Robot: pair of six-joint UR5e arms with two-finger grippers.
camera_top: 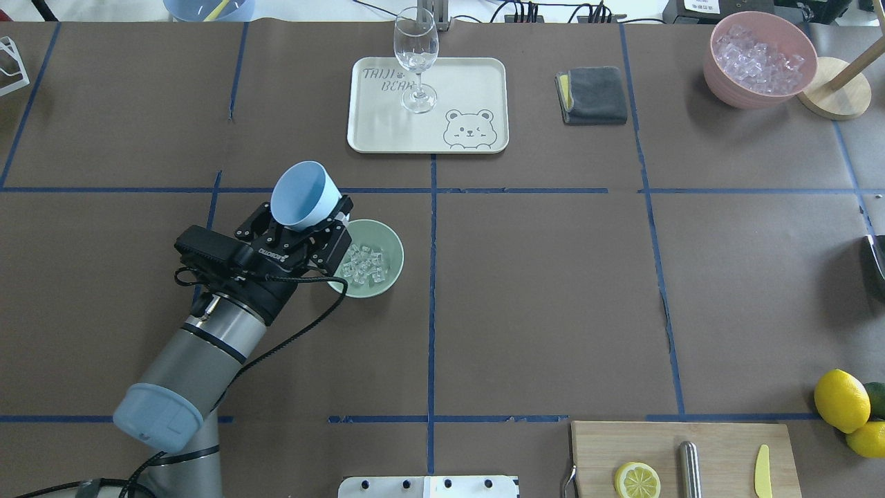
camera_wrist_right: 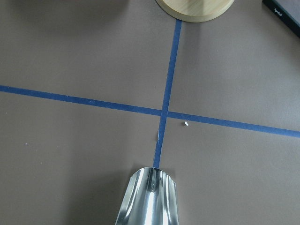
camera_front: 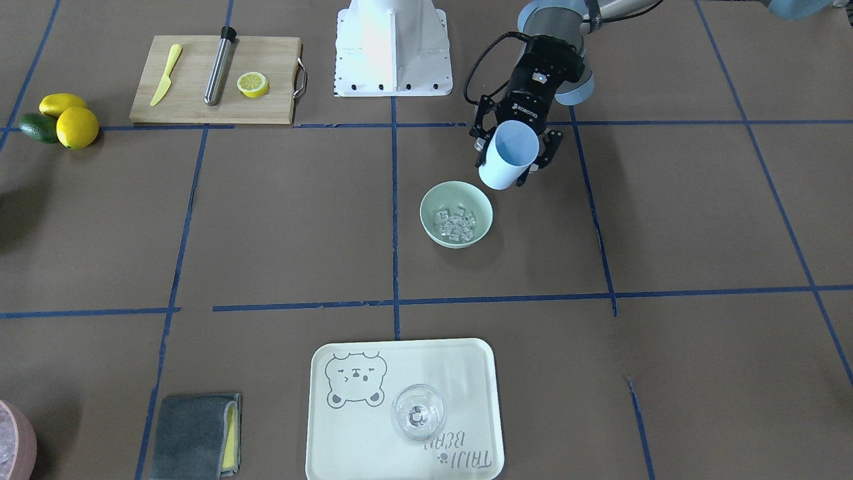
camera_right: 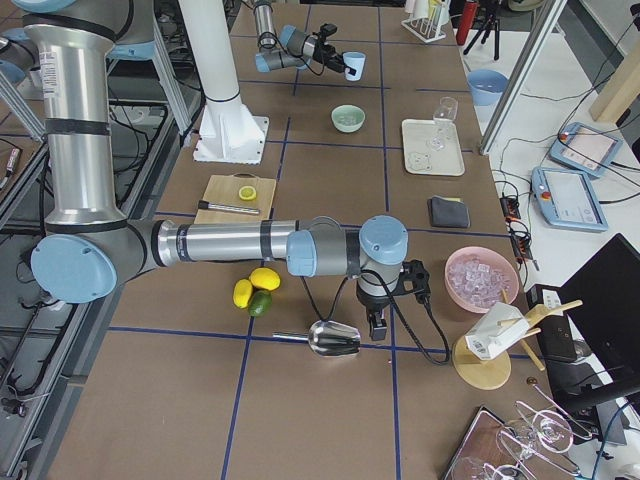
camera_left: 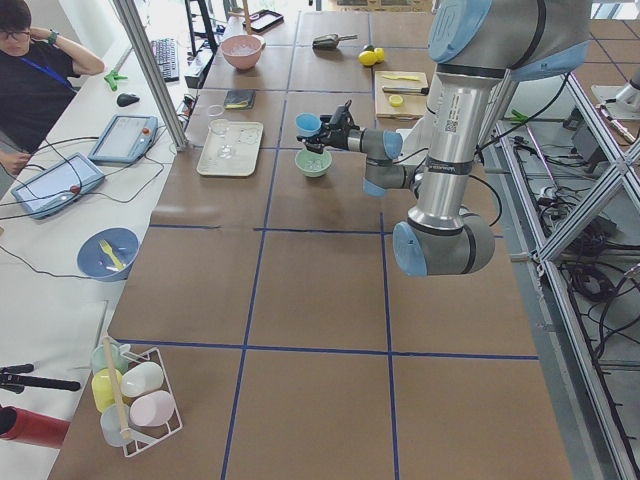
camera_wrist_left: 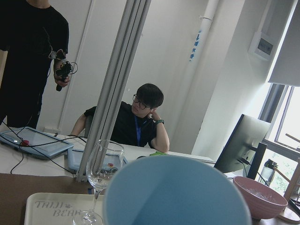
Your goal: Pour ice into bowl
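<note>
Because the left pincer (camera_top: 301, 220) is clenched on the wall of the tilted light blue cup (camera_top: 304, 194), treat that cup as light, stiff and smooth; it appears empty. Just below and beside this pincer, the bowl (camera_top: 395, 266) sits on the tabletop (camera_top: 539, 290): round, pale mint, matte, rigid, probably light enough to slide if nudged. The ice (camera_top: 363, 265) lies inside it, a cluster of small clear glassy cubes, judged hard and slick; handle them through a vessel, never singly. To move the bowl, grip its rim. Well apart from the left pincer, the right pincer (camera_right: 375, 328) hangs by a metal scoop (camera_right: 330, 340); it is open, not clamped.
</note>
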